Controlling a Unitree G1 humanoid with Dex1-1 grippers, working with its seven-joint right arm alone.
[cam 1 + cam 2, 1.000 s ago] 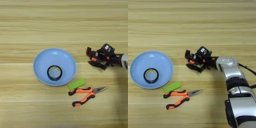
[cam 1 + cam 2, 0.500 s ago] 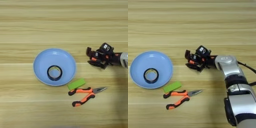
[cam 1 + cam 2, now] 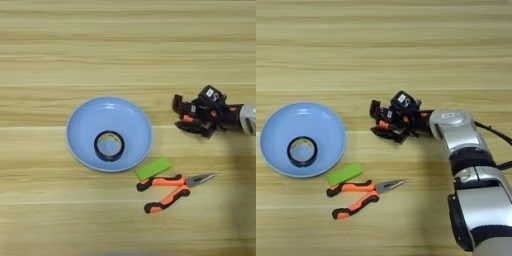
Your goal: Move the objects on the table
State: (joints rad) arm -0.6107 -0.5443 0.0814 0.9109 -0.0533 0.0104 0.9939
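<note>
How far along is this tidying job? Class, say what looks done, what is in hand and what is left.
Looks done: the black tape ring lies inside the blue plate. In hand: nothing; the right gripper is empty, over bare table right of the plate. Left: the pliers lie on the table below the plate, beside a green block.

The silver right arm (image 3: 466, 165) rose from the table's (image 3: 406, 50) near right corner, bent left at the wrist, its black gripper (image 3: 376, 120) spread apart and empty, pointing toward the left edge.
</note>
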